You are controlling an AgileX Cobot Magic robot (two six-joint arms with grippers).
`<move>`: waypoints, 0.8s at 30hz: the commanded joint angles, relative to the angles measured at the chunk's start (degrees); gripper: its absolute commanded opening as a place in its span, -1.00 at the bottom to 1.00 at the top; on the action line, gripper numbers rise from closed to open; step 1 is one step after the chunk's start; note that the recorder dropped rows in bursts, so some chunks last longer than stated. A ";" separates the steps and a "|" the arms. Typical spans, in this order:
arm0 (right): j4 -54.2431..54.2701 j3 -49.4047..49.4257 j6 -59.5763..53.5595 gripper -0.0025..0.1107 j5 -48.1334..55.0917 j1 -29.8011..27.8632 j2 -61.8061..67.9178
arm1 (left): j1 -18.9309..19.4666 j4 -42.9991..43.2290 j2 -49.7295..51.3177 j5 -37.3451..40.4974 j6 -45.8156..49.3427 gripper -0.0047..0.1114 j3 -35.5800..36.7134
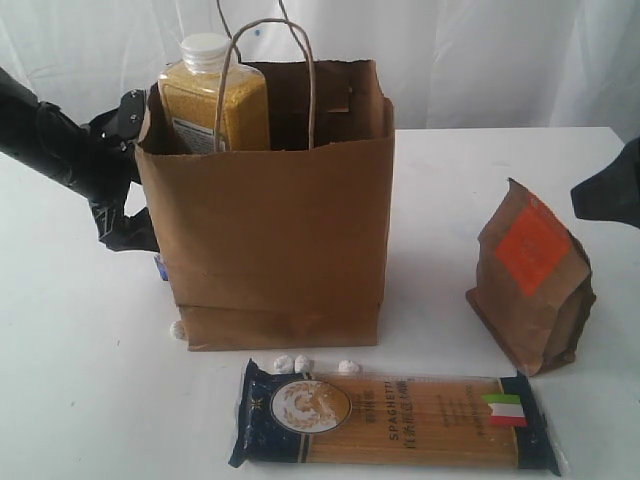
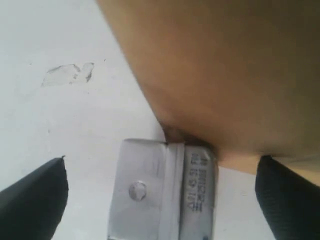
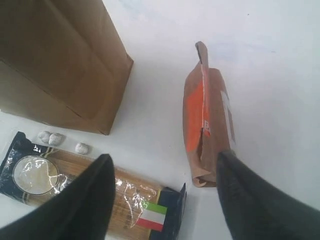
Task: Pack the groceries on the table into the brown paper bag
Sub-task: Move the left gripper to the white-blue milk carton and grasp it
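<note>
The white desk [image 1: 80, 400] carries everything. Near its middle stands the tall brown paper bag [image 1: 270, 230], upright, its mouth open and its twisted handles up. The left gripper [image 2: 162, 160] sits low at the bag's left side, close to the desk, its two dark fingers spread wide apart and closed on nothing. Between them lies the end of a flat silvery packet [image 2: 150, 200], touching the foot of the bag. The spaghetti pack [image 1: 400, 420] lies flat along the near side of the desk, just in front of the bag and reaching to the right. The brown pouch [image 1: 530, 280] with the orange label stands upright to the right of the bag, well apart from it. The right gripper [image 3: 165, 157] hangs above the pouch and the spaghetti pack with its fingers apart, holding nothing. The bottle [image 1: 215, 100] of yellow grains stands inside the bag at its left, its white cap above the rim. A few small white pebbles [image 1: 303, 363] lie between the bag and the spaghetti pack.
</note>
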 commanded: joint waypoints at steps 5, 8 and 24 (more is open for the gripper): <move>0.48 0.12 -0.12 0.02 1.06 0.05 -0.31 | 0.02 -3.81 -0.02 1.48 -0.71 0.89 -0.07; 0.48 0.12 -0.12 0.02 1.24 0.05 -0.31 | 0.02 -3.34 -0.02 0.52 -0.45 0.89 -0.07; 0.58 0.12 -0.12 0.02 1.36 0.05 -0.31 | 0.02 -2.62 3.80 -2.97 -0.80 0.89 -0.07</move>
